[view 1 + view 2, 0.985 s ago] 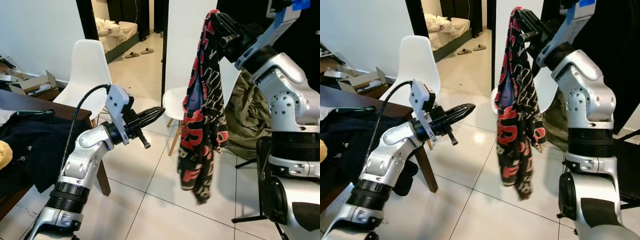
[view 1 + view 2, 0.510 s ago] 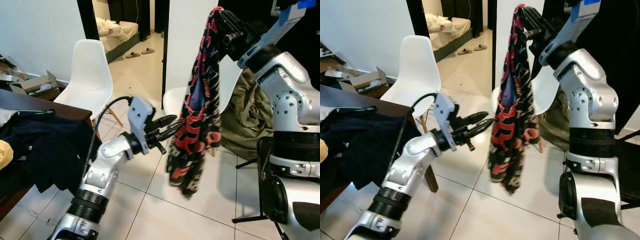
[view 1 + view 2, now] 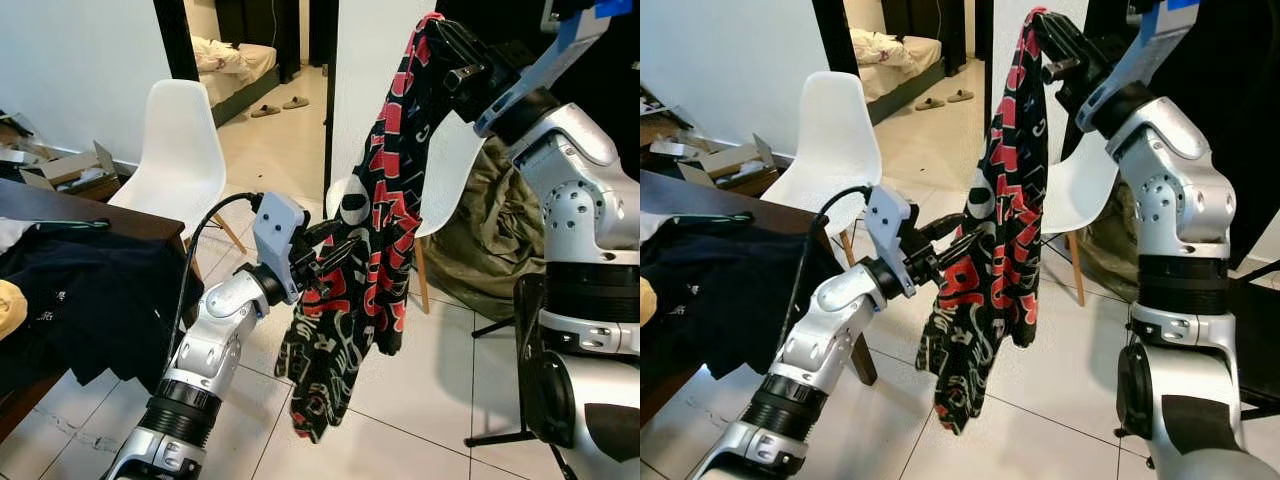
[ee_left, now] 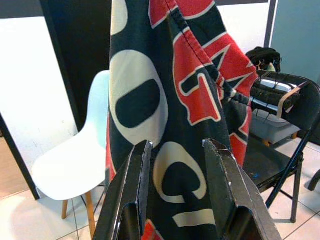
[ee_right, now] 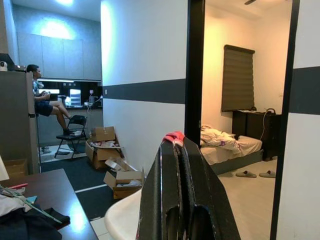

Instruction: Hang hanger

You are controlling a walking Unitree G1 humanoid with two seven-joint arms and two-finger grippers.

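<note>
Black-and-red printed shirt (image 3: pixel 375 230) dangles from the right gripper (image 3: pixel 452 52), which pinches its top shut. Left gripper (image 3: pixel 335 243), fingers spread, presses into the fabric mid-height.

A white chair (image 3: pixel 178 140) stands by the dark counter (image 3: pixel 95 215). Dark clothes (image 3: pixel 80 290) lie on the counter. Cardboard boxes (image 3: pixel 65 168) sit behind it. Slippers (image 3: pixel 280 105) lie beyond the chair.

The garment (image 3: pixel 360 270) hangs down the centre of the frame from the right gripper (image 3: pixel 440 45) at upper right, with the left gripper (image 3: pixel 335 245) against its middle. A chair (image 3: pixel 175 150) stands left of it, a table (image 3: pixel 60 215) at far left.
</note>
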